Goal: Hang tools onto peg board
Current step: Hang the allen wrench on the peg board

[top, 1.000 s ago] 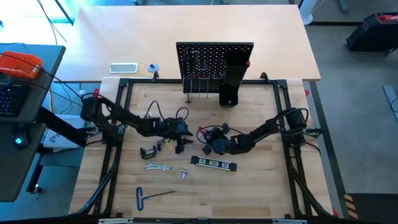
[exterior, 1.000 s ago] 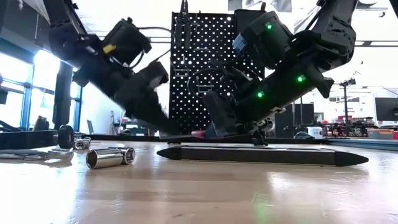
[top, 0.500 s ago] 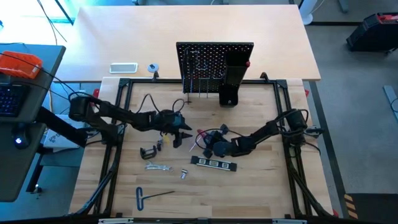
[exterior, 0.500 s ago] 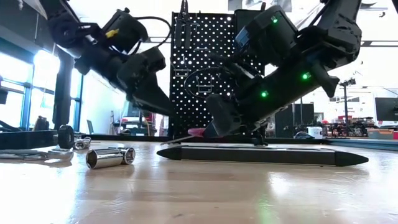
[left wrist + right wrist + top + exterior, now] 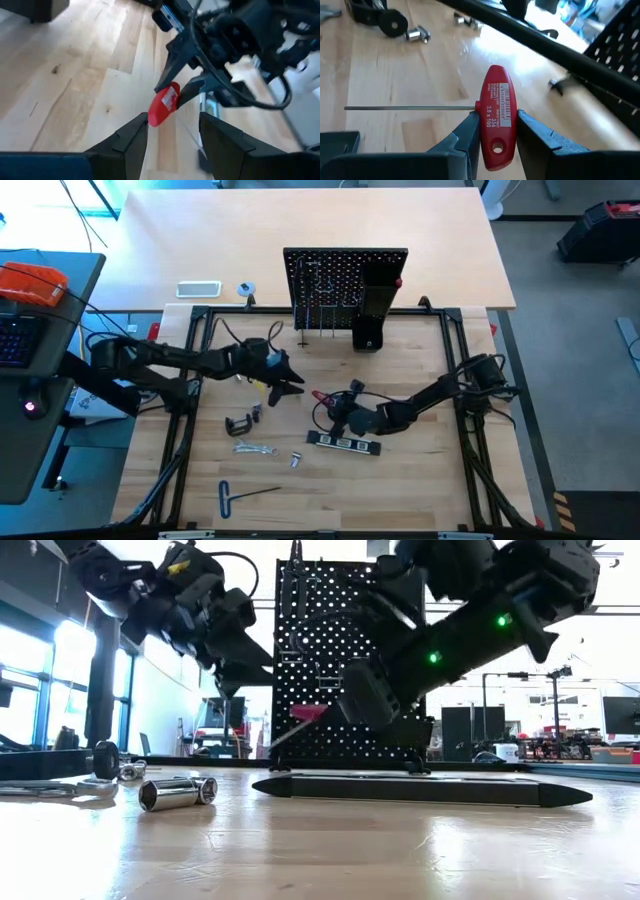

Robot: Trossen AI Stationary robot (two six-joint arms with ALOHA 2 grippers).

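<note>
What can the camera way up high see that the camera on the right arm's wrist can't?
Only the high view shows the whole upright black peg board, the blue T-handle hex key near the table's front, the black-and-silver bar, and the left gripper lifted clear and empty. Only the right wrist view shows the printed white label on the handle and the thin metal shaft sticking out sideways. Both show the right gripper shut on the red-handled T-shaped tool, and the black C-clamp on the wooden table.

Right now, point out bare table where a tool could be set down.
Free: the light wooden tabletop beyond the long black-and-silver bar, and the strip before the black perforated peg board. Crowded: around the black C-clamp, silver wrench, and the right gripper holding the red-handled tool.
</note>
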